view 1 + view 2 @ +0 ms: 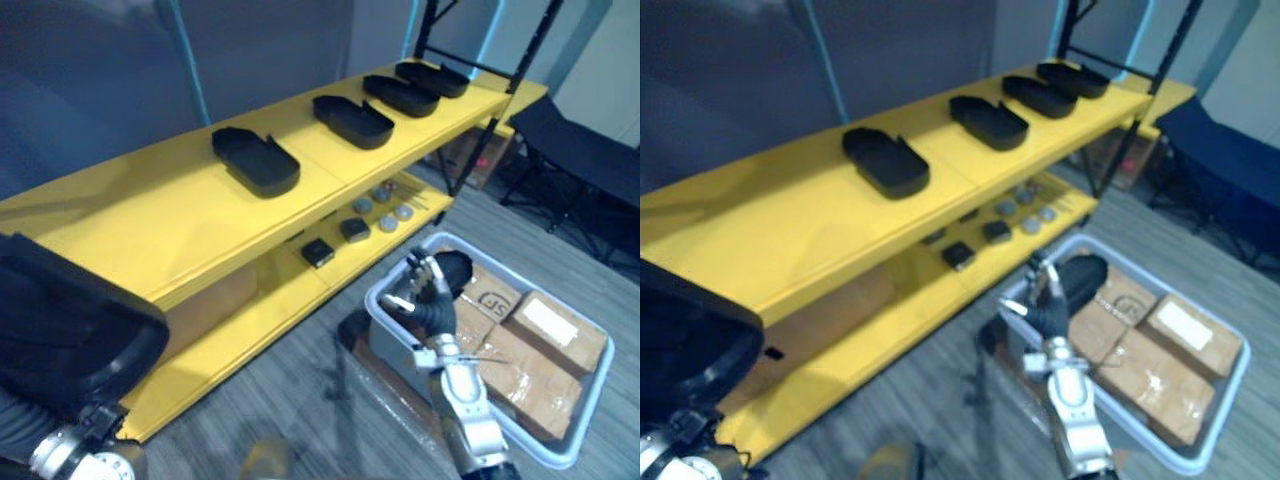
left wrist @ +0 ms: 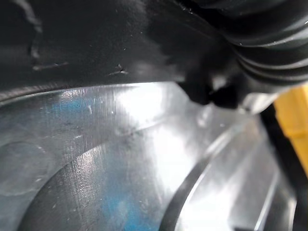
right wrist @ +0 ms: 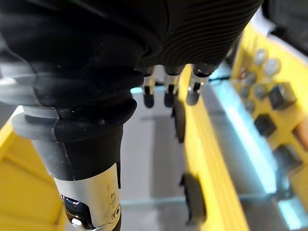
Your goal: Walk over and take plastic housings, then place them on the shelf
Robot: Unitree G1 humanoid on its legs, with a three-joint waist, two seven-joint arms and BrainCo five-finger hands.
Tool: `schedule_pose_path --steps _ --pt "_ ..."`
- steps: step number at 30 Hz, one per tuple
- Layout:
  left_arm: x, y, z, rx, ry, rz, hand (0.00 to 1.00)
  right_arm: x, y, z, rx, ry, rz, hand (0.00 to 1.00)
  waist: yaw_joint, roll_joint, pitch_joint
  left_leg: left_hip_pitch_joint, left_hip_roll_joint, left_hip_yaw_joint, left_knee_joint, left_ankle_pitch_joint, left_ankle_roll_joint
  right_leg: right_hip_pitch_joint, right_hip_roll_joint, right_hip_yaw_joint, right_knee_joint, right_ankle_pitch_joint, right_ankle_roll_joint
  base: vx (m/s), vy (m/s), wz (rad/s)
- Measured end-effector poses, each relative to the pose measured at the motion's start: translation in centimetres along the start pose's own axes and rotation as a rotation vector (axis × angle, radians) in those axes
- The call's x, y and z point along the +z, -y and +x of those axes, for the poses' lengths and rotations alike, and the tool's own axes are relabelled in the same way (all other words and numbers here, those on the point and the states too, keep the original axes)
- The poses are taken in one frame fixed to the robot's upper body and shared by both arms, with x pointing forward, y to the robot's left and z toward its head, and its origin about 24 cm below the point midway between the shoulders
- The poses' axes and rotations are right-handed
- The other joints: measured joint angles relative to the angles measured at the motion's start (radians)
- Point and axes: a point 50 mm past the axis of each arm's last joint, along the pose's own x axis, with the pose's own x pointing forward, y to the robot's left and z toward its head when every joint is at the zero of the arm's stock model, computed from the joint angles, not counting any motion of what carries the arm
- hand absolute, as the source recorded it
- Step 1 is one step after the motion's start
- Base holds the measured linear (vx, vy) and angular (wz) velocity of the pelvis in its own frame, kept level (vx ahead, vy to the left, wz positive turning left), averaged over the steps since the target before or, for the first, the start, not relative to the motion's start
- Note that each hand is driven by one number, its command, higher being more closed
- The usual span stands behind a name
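Black plastic housing (image 1: 70, 330) sits at the left hand (image 2: 274, 43), grip impossible to tell, the yellow shelf (image 1: 130, 220) just ahead, while the relaxed, empty right hand (image 1: 425, 290) hangs farther off above a bin (image 1: 597, 400).

Storeroom or workshop — yellow shelf (image 1: 150, 210), black plastic housings (image 1: 256, 160), bin (image 1: 597, 395) of cardboard boxes (image 1: 555, 330)

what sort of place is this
Probably a storeroom or workshop: a long yellow shelf holds a row of black plastic housings, small grey and black parts lie on its lower tier, and a pale plastic bin holds cardboard boxes.
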Motion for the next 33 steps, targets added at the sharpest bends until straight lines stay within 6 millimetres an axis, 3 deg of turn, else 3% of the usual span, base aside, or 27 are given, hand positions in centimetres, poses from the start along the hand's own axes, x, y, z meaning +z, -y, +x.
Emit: schedule_pose_path --steps 1,2,4,6,7,8,12,14,19,24,27,29,30,31,32,33 --pt "0.1 0.4 0.1 -0.024 0.008 -0.016 1.00 0.2 0.0 0.0 0.006 0.012 -0.010 0.00 -0.001 -0.001 0.000 -0.013 -0.006 -0.009 0.002 0.004 0.001 -0.019 -0.006 0.022 0.025 -0.015 -0.013 -0.04 0.078 0.48" --pt "0.3 1.3 0.3 -0.068 0.030 -0.039 1.00 0.5 0.0 0.0 0.013 0.034 -0.032 0.00 -0.013 0.001 0.006 -0.031 -0.023 -0.044 0.004 0.016 -0.001 -0.035 -0.009 0.075 0.063 -0.042 -0.056 -0.06 0.076 0.92" --pt "0.9 4.6 0.8 -0.231 0.082 -0.133 1.00 1.0 0.3 0.1 0.034 0.061 -0.116 0.00 -0.060 -0.012 0.023 -0.044 -0.065 -0.126 -0.020 0.061 0.004 -0.080 -0.034 0.188 0.182 -0.051 -0.067 -0.05 0.079 1.29" --pt "1.9 6.6 1.3 -0.346 0.158 -0.198 1.00 1.6 0.7 0.3 0.042 0.106 -0.176 0.00 -0.064 -0.017 0.033 -0.045 -0.080 -0.158 -0.062 0.100 0.006 -0.116 -0.051 0.215 0.249 -0.082 -0.074 -0.01 -0.028 0.70" --pt "2.5 7.3 1.7 -0.376 0.212 -0.220 1.00 2.5 0.8 1.0 0.051 0.168 -0.211 0.00 -0.064 -0.040 0.044 -0.046 -0.091 -0.156 -0.072 0.116 0.004 -0.116 -0.062 0.216 0.246 -0.103 -0.070 0.00 -0.080 0.16" --pt "2.8 7.5 1.8 -0.381 0.236 -0.221 1.00 3.5 1.0 1.8 0.063 0.230 -0.246 0.00 -0.062 -0.035 0.062 -0.049 -0.090 -0.147 -0.070 0.119 0.000 -0.116 -0.063 0.216 0.232 -0.115 -0.051 -0.06 -0.091 -0.24" --pt "2.8 7.7 1.9 -0.382 0.249 -0.220 1.00 8.0 1.3 4.6 0.113 0.461 -0.336 0.00 -0.051 0.027 0.129 -0.063 -0.040 -0.097 -0.090 0.149 -0.025 -0.167 -0.025 0.243 0.201 -0.132 -0.016 -0.14 -0.084 -0.45" --pt "2.7 7.9 2.0 -0.378 0.253 -0.232 1.00 8.6 1.2 4.9 0.119 0.491 -0.344 0.00 -0.056 0.040 0.152 -0.086 -0.022 -0.101 -0.101 0.170 -0.037 -0.210 -0.016 0.246 0.231 -0.144 -0.010 -0.14 -0.109 -0.19" --pt "1.9 7.9 2.1 -0.345 0.228 -0.225 1.00 7.9 1.4 4.4 0.104 0.467 -0.337 0.00 -0.063 0.020 0.219 -0.084 -0.023 -0.108 -0.101 0.187 -0.050 -0.257 -0.043 0.258 0.349 -0.202 -0.022 -0.09 -0.089 0.03" --pt "1.3 7.3 1.9 -0.297 0.210 -0.183 1.00 6.1 1.4 3.2 0.049 0.417 -0.277 0.00 -0.075 0.020 0.234 -0.098 -0.065 -0.132 -0.060 0.169 -0.041 -0.241 -0.093 0.231 0.399 -0.235 -0.004 0.00 0.012 0.23" --pt "1.5 6.8 2.3 -0.270 0.255 -0.120 1.00 6.0 1.5 3.1 0.002 0.436 -0.247 0.00 -0.066 0.023 0.233 -0.119 -0.098 -0.163 0.041 0.104 -0.027 -0.164 -0.120 0.170 0.395 -0.265 0.014 0.04 0.078 0.49" --pt "1.6 6.3 2.7 -0.249 0.273 -0.104 1.00 6.5 1.7 3.3 -0.037 0.470 -0.235 0.00 -0.039 0.019 0.231 -0.121 -0.116 -0.152 0.110 0.043 -0.001 -0.086 -0.135 0.121 0.361 -0.271 0.036 0.17 0.168 0.53" --pt "1.8 6.0 3.0 -0.239 0.287 -0.092 1.00 6.8 2.0 3.4 -0.082 0.485 -0.224 0.00 -0.026 0.004 0.214 -0.122 -0.117 -0.098 0.156 -0.005 0.028 -0.047 -0.145 0.110 0.380 -0.244 0.045 0.20 0.135 0.52" --pt "1.8 6.0 3.0 -0.237 0.289 -0.092 1.00 7.0 2.0 3.6 -0.088 0.498 -0.224 0.00 -0.019 0.004 0.211 -0.122 -0.124 -0.101 0.180 -0.022 0.025 -0.063 -0.165 0.137 0.438 -0.229 0.012 0.19 0.180 0.52" --pt "1.8 5.9 3.0 -0.227 0.288 -0.087 1.00 7.4 1.9 4.0 -0.094 0.514 -0.214 0.00 -0.017 0.004 0.205 -0.117 -0.136 -0.110 0.195 -0.040 0.037 -0.112 -0.186 0.194 0.547 -0.182 -0.070 0.10 0.206 0.49" --pt "1.9 6.0 3.0 -0.223 0.301 -0.063 1.00 7.8 1.7 4.5 -0.097 0.534 -0.192 0.00 -0.020 0.003 0.184 -0.107 -0.148 -0.134 0.192 -0.048 0.047 -0.180 -0.195 0.271 0.655 -0.069 -0.143 0.16 0.246 0.52"
